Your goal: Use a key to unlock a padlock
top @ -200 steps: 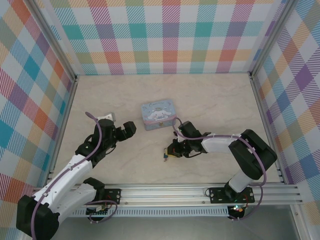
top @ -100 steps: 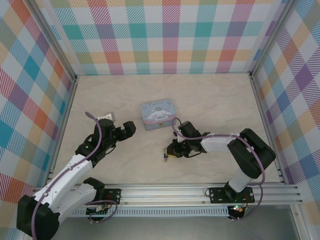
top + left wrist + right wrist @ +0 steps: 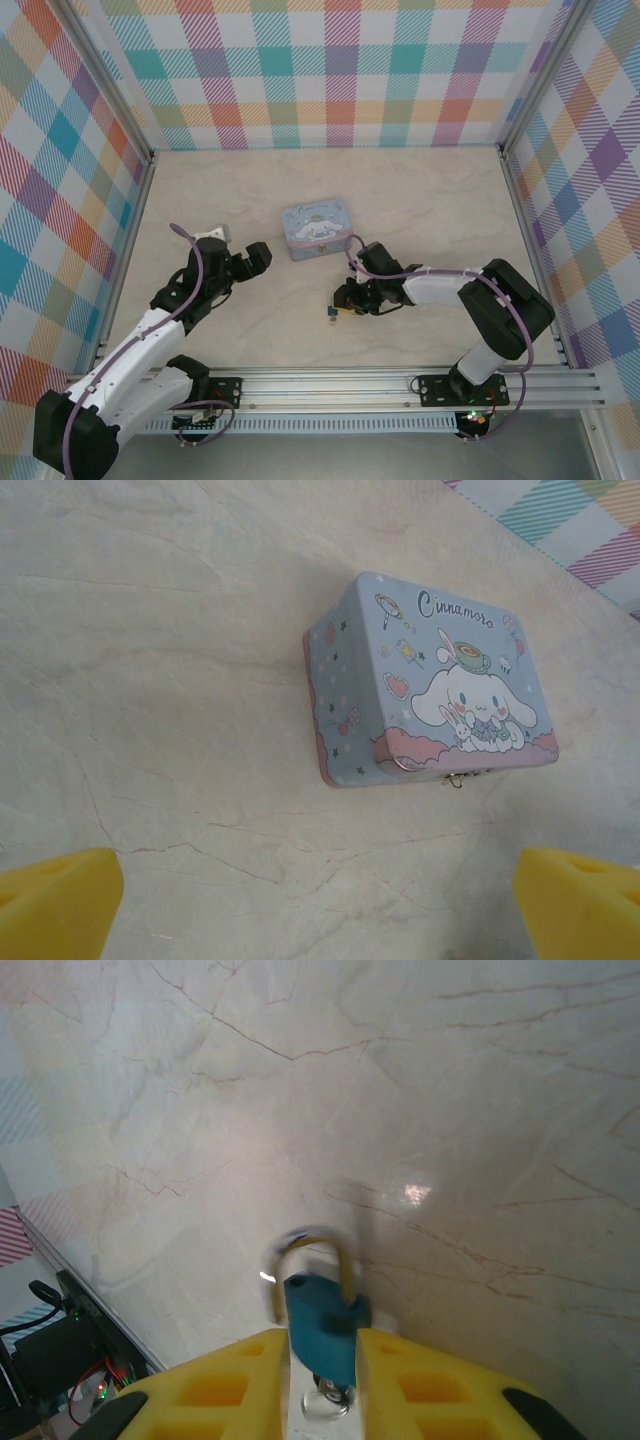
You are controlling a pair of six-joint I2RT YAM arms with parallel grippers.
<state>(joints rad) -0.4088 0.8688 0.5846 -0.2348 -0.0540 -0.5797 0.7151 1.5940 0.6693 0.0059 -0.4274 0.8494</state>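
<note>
1. Location: the padlock (image 3: 318,1310) lies on the surface (image 3: 430,200), apart from the cartoon tin (image 3: 318,228) and on the side nearer the arm bases. Its shackle (image 3: 312,1237) points away from the right wrist.
2. Right pincer (image 3: 323,1345): the fingers stand a narrow gap apart with the blue body lodged between them. The padlock is blurred, so I cannot tell whether they press on it.
3. Left pincer (image 3: 320,905): the fingers are spread wide and hold nothing, and it faces the tin.
4. Key: not identifiable, though a pale metal glint sits beneath the body.
5. Assessment: the step in hand appears to be releasing the padlock. The shackle looks open, so I judge the unlocking done.
6. Next move: open the right pincer fully, leave the padlock on the surface, then draw the arm back.
</note>
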